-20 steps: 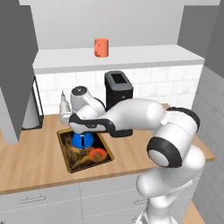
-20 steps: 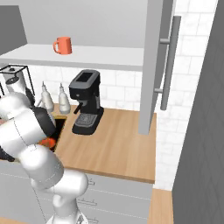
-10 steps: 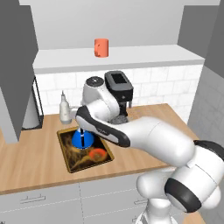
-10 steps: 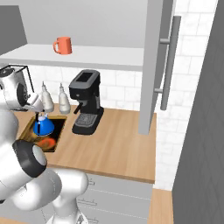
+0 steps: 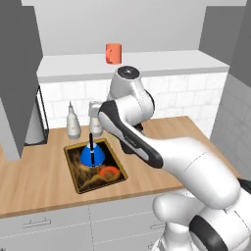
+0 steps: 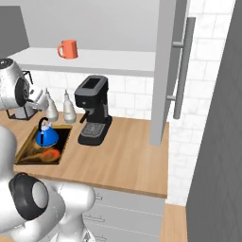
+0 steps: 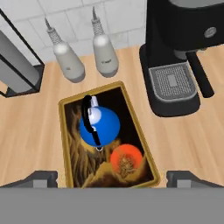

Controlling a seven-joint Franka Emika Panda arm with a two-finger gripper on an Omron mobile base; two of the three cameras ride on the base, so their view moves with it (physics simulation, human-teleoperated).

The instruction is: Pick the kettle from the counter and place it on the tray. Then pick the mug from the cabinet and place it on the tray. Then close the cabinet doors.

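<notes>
Your kettle (image 7: 99, 125) sits upright on the tray (image 7: 69, 166), toward the tray's wall-side end, black handle arched over it. Gripper (image 7: 112, 178) hovers above the tray, fingers spread wide apart, nothing between them.

Around the tray: two white pointed-top bottles (image 7: 105, 53) stand just behind it against the tile wall; the black coffee machine (image 7: 181, 52) stands close beside it on the counter (image 6: 123, 160); a black wire rack (image 7: 19, 65) stands at the other side.

Mug (image 6: 68, 48) rests on the cabinet's white shelf board (image 6: 94, 60), above and well apart from the tray. One cabinet door (image 6: 165, 71) stands open past the coffee machine, bar handle outward.
</notes>
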